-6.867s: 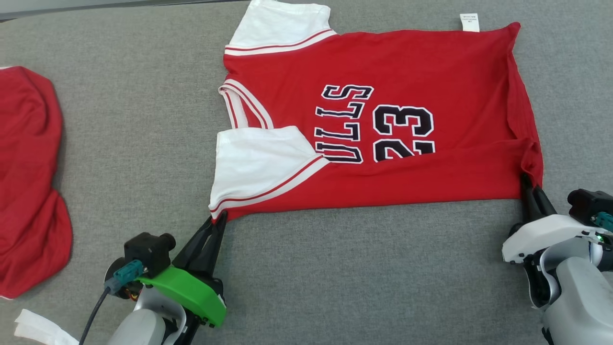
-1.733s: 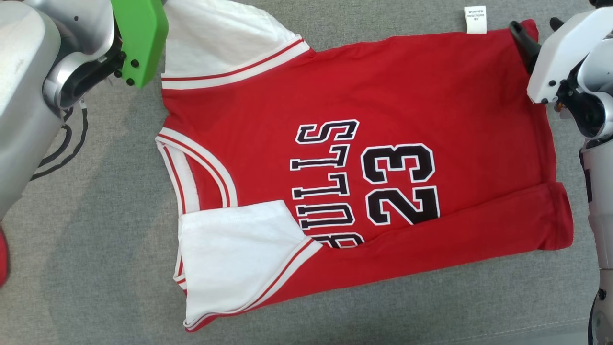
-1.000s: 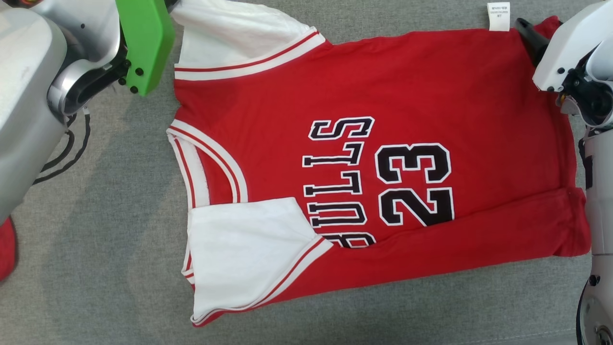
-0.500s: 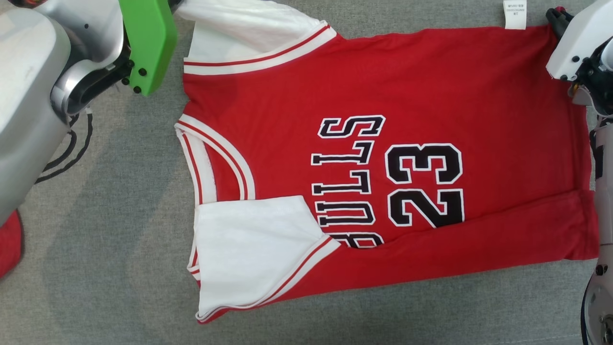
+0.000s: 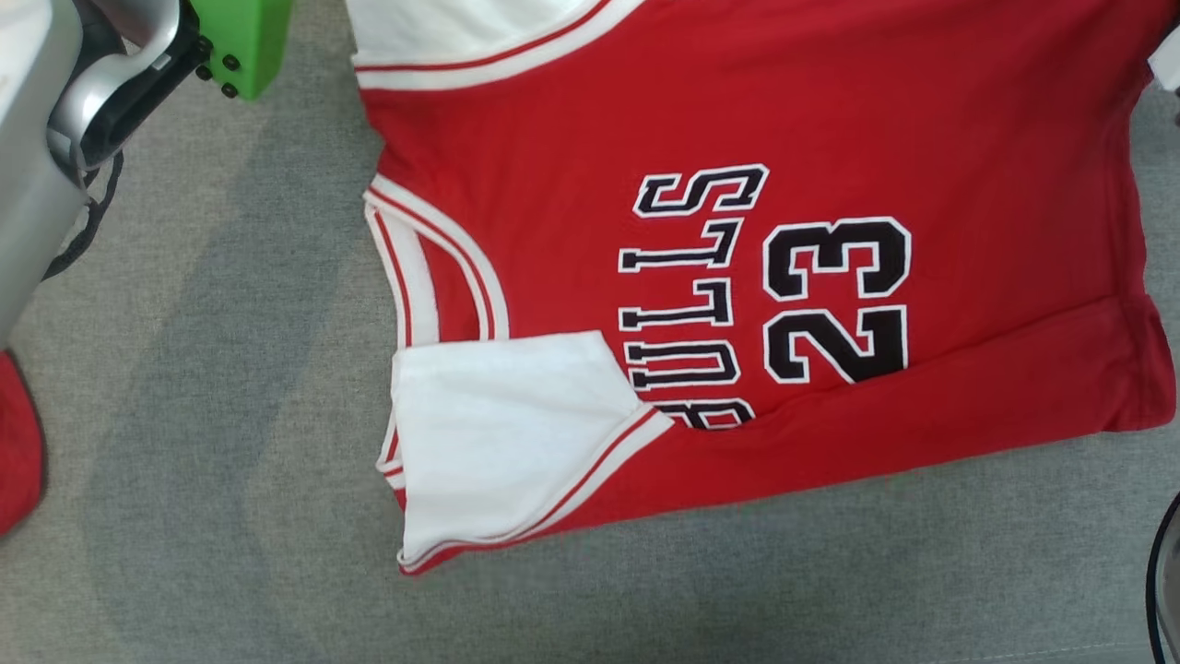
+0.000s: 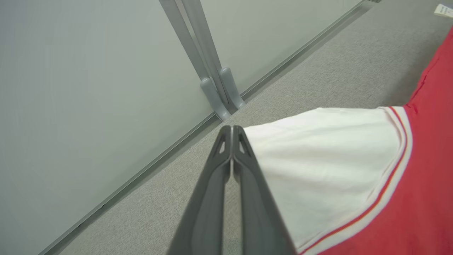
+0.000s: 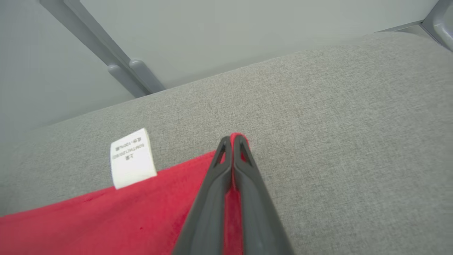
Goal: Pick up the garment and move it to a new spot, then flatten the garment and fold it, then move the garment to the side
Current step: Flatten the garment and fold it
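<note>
**A:** so how far has it got with the jersey (image 5: pixel 572 120)?

**B:** It's spread flat on the grey tabletop (image 5: pixel 230 415), front up, neck toward the robot's left. The near long edge is already turned up over the front. The near sleeve (image 5: pixel 507 433) is folded in too and covers a bit of the lettering. So I'd say moved, flattened, first fold done.

**A:** and the grippers?

**B:** Both are out at the far edge. The left gripper (image 6: pixel 231 131) has its fingers pressed tight together at the corner of the far sleeve (image 6: pixel 318 159). The white cloth runs right up into the tips, so it looks pinched to me. The right gripper (image 7: pixel 232 140) is clamped as well, with a bit of red hem corner poking out between the tips, near the white label (image 7: pixel 132 157).

**A:** what's left then?

**B:** My guess is the far edge comes over toward the near one, maybe one more fold across, then the bundle goes aside. There's another red garment (image 5: pixel 14 443) off to the left, well apart.
</note>
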### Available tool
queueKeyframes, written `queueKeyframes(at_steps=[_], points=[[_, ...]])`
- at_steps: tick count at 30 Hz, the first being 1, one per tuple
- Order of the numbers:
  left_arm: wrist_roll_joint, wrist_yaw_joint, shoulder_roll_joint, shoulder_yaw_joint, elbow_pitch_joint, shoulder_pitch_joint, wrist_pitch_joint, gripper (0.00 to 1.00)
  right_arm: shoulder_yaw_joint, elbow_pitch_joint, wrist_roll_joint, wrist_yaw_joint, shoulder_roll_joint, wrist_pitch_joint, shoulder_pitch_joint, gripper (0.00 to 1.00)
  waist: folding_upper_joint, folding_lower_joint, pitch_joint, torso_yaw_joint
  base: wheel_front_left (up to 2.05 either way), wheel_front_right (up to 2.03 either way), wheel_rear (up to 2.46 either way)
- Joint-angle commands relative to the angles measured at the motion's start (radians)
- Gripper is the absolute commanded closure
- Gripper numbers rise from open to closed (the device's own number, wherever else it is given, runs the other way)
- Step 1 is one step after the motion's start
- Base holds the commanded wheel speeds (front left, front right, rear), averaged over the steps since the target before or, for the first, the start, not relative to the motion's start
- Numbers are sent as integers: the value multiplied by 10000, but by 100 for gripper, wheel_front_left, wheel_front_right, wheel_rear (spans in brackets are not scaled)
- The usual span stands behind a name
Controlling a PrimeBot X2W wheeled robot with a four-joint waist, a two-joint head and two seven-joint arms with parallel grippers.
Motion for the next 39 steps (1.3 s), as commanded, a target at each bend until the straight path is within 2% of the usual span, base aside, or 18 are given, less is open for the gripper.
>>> queueKeyframes(at_steps=[1, 6, 10, 23, 31, 39], points=[[55, -15, 27, -28, 47, -106, -198, 100, -47, -54, 119, -17, -101, -103, 37, 100, 0, 1, -63, 10, 0, 0, 0], [-2, -16, 319, -405, -225, 228, -677, 100, -145, -200, 526, -17, -212, -355, 559, 100, 0, 1, -321, 63, 0, 0, 0], [-172, 73, 647, -347, -677, 718, -1045, 100, -69, -418, 874, -17, -177, -568, 1045, 100, 0, 1, -584, 86, 0, 0, 0], [-1181, 1334, 1702, -227, -3615, 3553, -1927, 100, 779, -1816, 1626, -17, -778, -1163, 3353, 100, 0, 1, -1410, 407, 0, 0, 0], [-1998, 2044, 2359, -403, -5281, 5512, -2270, 100, 635, -2407, 2035, -17, -1023, -1417, 4854, 100, 0, 1, -1757, 482, 0, 0, 0], [-2218, 2585, 2779, -749, -6390, 6881, -2640, 100, 260, -2911, 2266, -17, -825, -1485, 6293, 100, 0, 1, -1919, 577, 0, 0, 0]])
